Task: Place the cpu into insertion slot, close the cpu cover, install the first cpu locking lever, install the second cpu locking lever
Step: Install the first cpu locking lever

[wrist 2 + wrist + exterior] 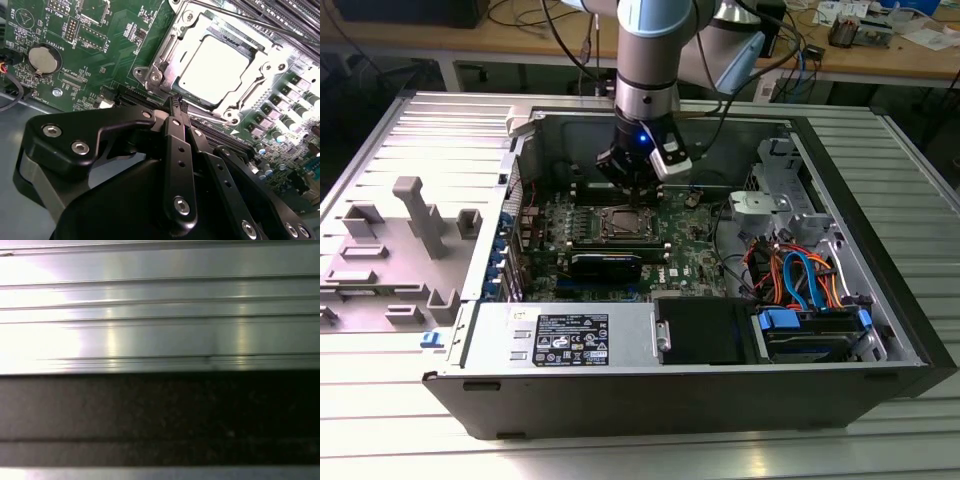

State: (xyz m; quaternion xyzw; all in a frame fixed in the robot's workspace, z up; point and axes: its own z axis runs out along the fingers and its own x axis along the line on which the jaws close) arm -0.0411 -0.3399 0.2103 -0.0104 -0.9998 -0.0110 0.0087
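Centrally in the exterior view, my fingers (632, 192) hung just above the insertion slot (623, 222) on the green motherboard (675, 245), inside the open computer case (880, 270) lying on the ribbed metal worktop (910, 150). In the second wrist view my fingers (175, 102) were pressed together, tip to tip, with nothing between them, their tips near the rim of the insertion slot (150, 74). The cpu (214, 70) lay flat in the slot, its dull metal top washed out by glare. The cpu cover (236, 106) appeared, as far as I could judge, to be down around the chip, its silver frame bordering the square cut-out; I could not tell whether it was fully seated. A thin wire lever (235, 14) ran along one side of the socket; whether it was latched I could not tell.

Handling, as a judgement: the cpu was light, rigid and smooth-topped, with a fragile contact face beneath, so it would be taken only by its opposite edges and kept level. The cover was thin stiff sheet metal on a hinge, best pushed on its solid frame, never through the cut-out. The levers were springy wire, likely to slip off narrow tips, so they would be pressed near their bent ends.

A coin cell (42, 59) sat on the board well apart from the socket.
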